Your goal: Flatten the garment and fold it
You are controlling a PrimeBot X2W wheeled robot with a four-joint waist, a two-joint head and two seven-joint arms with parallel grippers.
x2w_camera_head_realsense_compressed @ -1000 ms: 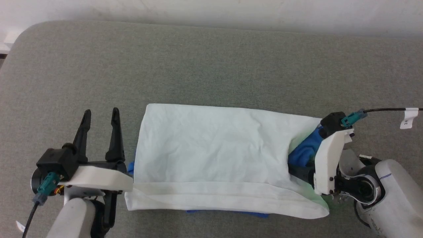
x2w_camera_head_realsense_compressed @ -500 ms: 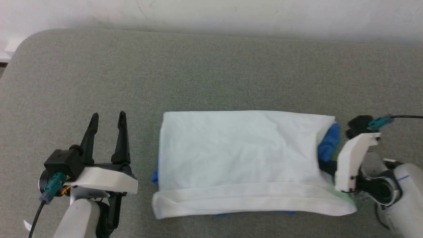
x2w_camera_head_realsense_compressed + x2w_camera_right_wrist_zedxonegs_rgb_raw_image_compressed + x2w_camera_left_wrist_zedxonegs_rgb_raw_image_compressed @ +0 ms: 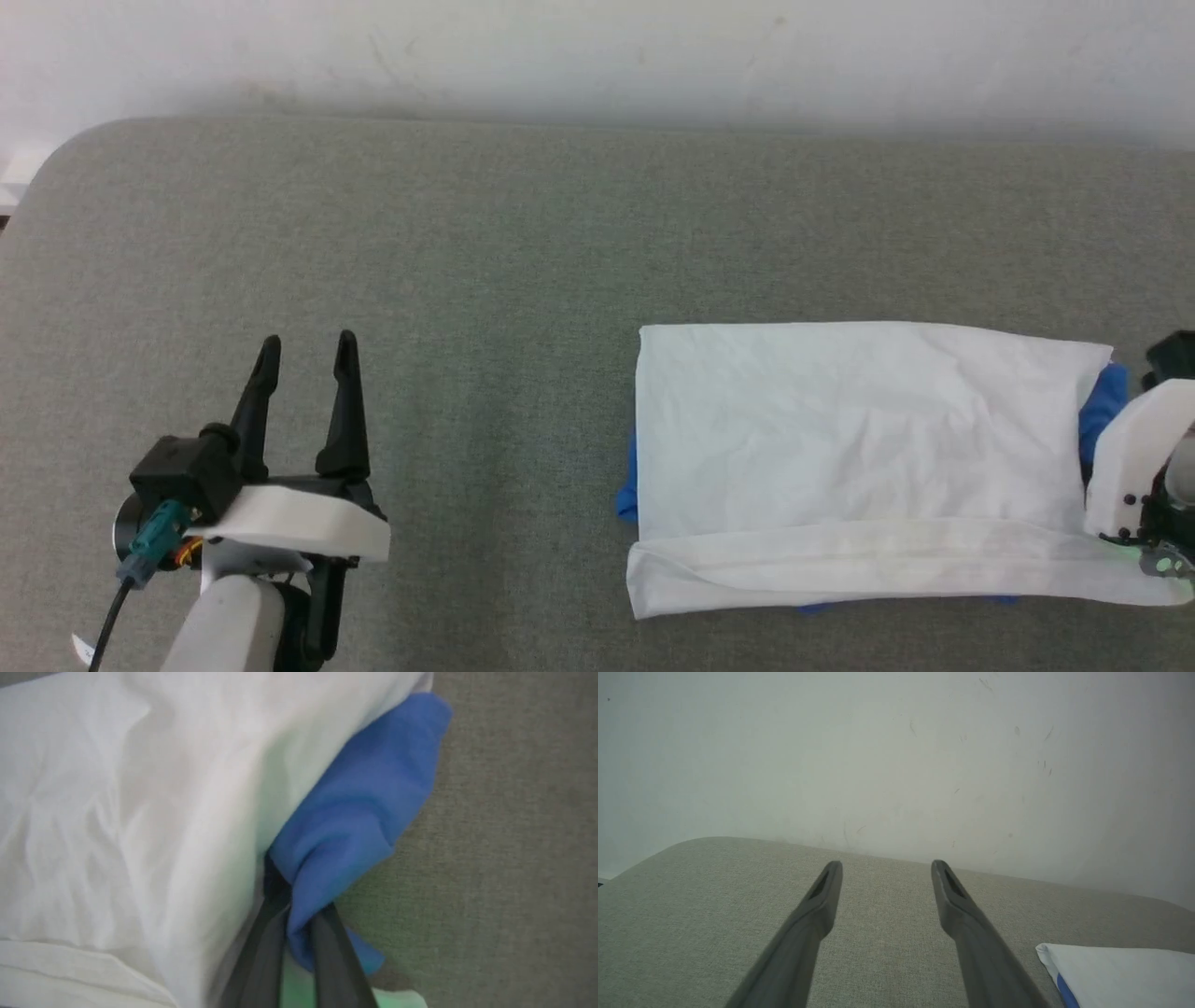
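As the head camera looks down, surface: grey-green woven padded top (image 3: 523, 233) with a rounded far-left corner, set against an off-white scuffed wall (image 3: 597, 56).
Head view, garment: soft white long-sleeved garment with bright blue sleeves (image 3: 859, 448), lying as a long flat rectangle on the right half of the surface. A doubled hem band runs along its near edge. Blue cloth peeps out at the left edge and under the near edge, and is bunched at the right end.
Head view, left gripper: left gripper (image 3: 308, 341) at lower left, its two long dark fingers pointing away and spread, nothing between them, well apart from the garment.
Head view, right arm: white wrist housing (image 3: 1125, 457) at the right edge, against the garment's right end beside the bunched blue cloth. The fingers are hidden here.
Left wrist view, left gripper: fingers wide apart and empty over bare grey surface, tips towards the wall.
Left wrist view, garment: white corner with a sliver of blue (image 3: 1120, 970) at lower right, near the fingers but clear of them.
Right wrist view, right gripper: right gripper (image 3: 299, 905) with its dark fingers drawn close together, pinching a fold of the blue sleeve between them.
Right wrist view, garment: creased white body to the left. The blue sleeve comes out from under it onto the grey surface at right. A faint green glow lies on the cloth beneath the fingers.
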